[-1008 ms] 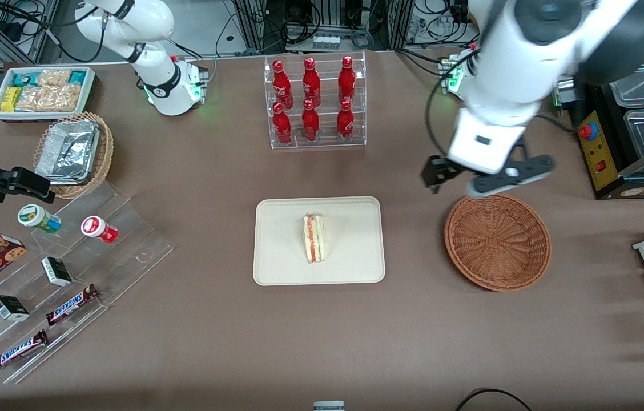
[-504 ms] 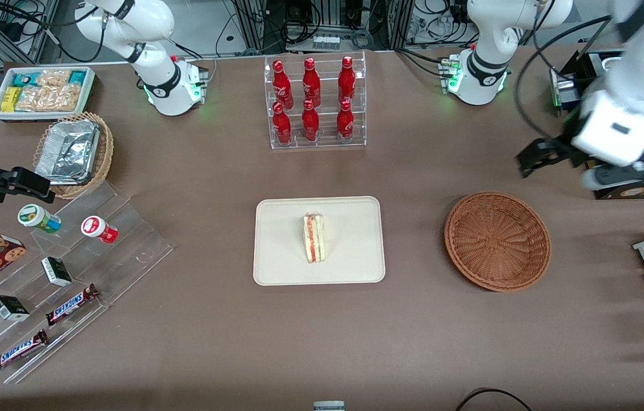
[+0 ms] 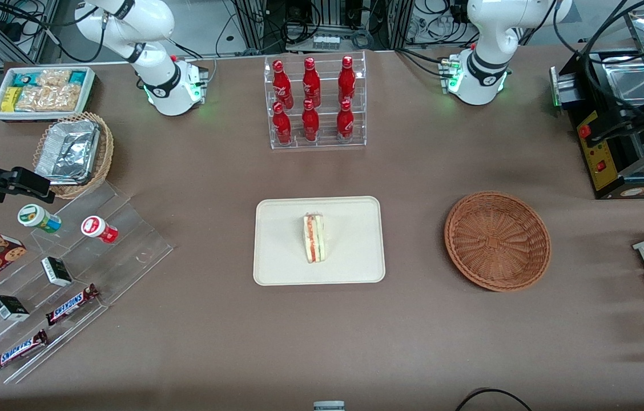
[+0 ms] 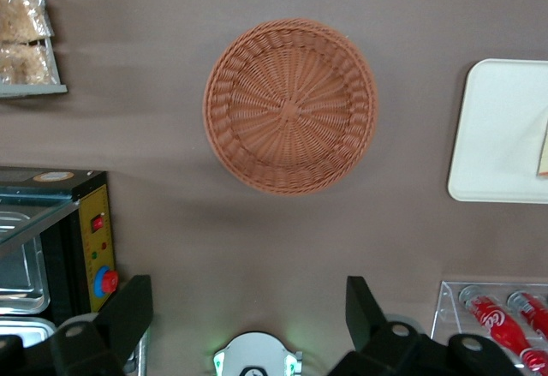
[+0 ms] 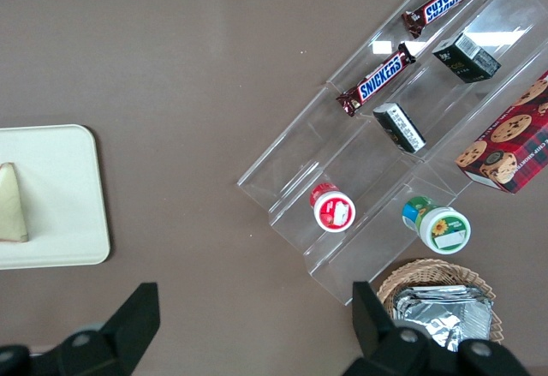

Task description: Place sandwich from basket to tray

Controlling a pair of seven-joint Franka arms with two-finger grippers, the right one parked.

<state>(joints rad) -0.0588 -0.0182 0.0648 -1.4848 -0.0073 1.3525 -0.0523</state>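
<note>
You can see the sandwich (image 3: 314,238) already lying on the tray (image 3: 276,262), near its middle, its long axis running toward and away from the front camera, filling edge up, with red-orange and green layers showing. The basket (image 3: 497,240) sits empty on the desk (image 3: 413,331), well apart from the tray toward the working arm's end. Your end effector (image 4: 248,307) hangs high above the desk, with its two fingers (image 4: 128,307) spread wide and holding nothing; in the front view only a sliver of the arm shows at the edge, over the black machine (image 3: 613,148). From the end effector, the basket lies nearly below and a little nearer the front camera, and the tray with the sandwich lies well off toward the parked arm's end. By my reading the placing is done, so you need no further reach; a retreat clear of the black machine is all that looks left. As for writing you can read: two bars on the clear stepped stand (image 3: 128,240) say SNICKERS (image 5: 381,74), and the red bottles (image 3: 310,85) in the clear rack carry a white script logo too small to read
</note>
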